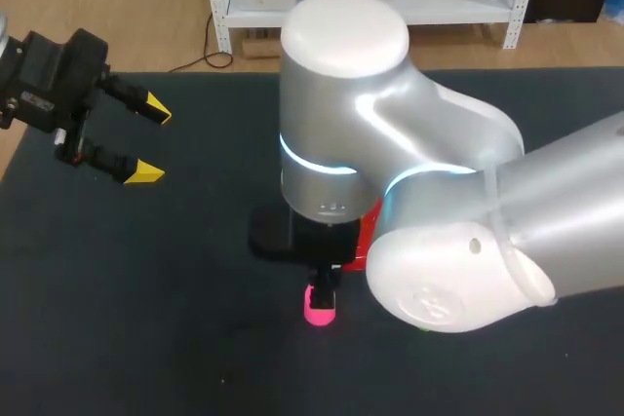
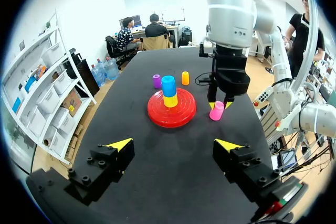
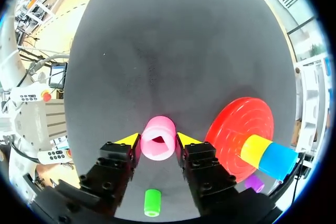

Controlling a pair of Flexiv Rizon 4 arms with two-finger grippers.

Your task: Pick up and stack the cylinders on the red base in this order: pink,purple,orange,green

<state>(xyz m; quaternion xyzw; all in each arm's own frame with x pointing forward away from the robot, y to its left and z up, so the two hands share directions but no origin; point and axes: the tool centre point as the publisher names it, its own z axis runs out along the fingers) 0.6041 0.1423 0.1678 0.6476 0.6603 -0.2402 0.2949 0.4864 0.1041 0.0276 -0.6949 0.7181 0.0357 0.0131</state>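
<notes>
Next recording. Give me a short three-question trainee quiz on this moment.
1. True or false: the left hand is open and holds nothing.
2. Which cylinder sits between the fingers of the right hand? A green, B pink, C purple.
3. Fill in: on the red base, the blue cylinder stands on a ____ one.
Key: 1 true; 2 B; 3 yellow.
</notes>
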